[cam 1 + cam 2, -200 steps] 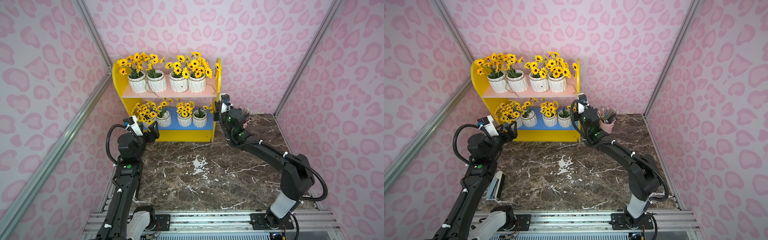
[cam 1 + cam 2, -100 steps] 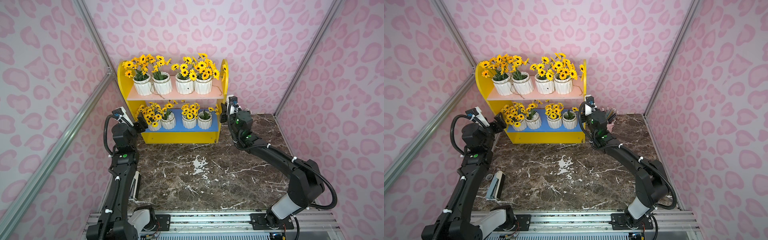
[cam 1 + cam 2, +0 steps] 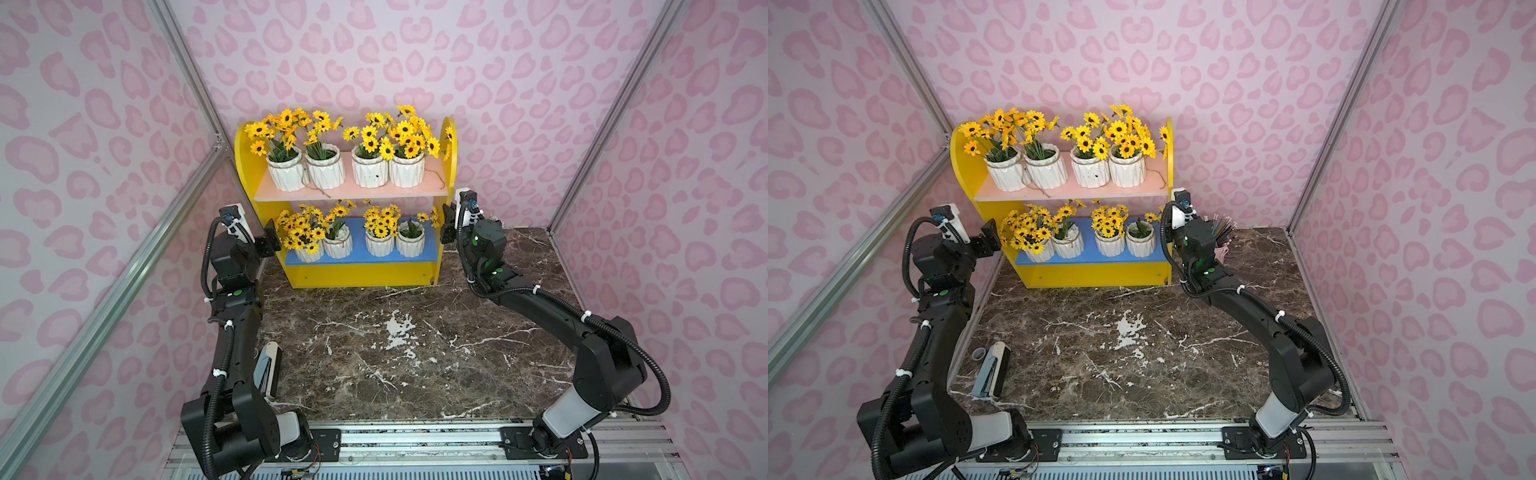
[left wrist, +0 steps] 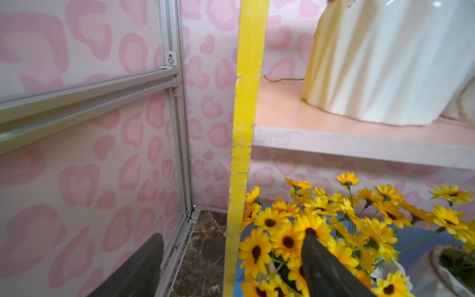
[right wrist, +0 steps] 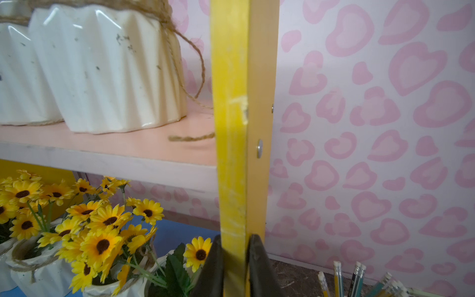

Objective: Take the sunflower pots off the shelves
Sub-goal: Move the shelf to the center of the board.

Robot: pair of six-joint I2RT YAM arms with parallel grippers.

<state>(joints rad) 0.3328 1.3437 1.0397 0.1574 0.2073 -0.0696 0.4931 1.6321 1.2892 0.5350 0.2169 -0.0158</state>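
The right gripper [image 5: 235,259] has its jaws pinched tight on the front edge of the yellow shelf unit [image 3: 357,276], at the side panel nearest it. The left gripper [image 4: 231,272] stands spread astride the opposite panel, with one finger [image 4: 138,267] outside and the other among the blossoms. All eight sunflower pots [image 3: 370,172] sit on the shelves, four on the pink upper board [image 3: 353,192] and four on the blue lower board [image 3: 424,254]. A pink cup of pencils [image 3: 1222,249] stands just behind the right arm.

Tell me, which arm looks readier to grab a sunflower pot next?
Probably the left: the left gripper is open, one finger among flowers of the lower-left sunflower pot. The right gripper is shut on the shelves.
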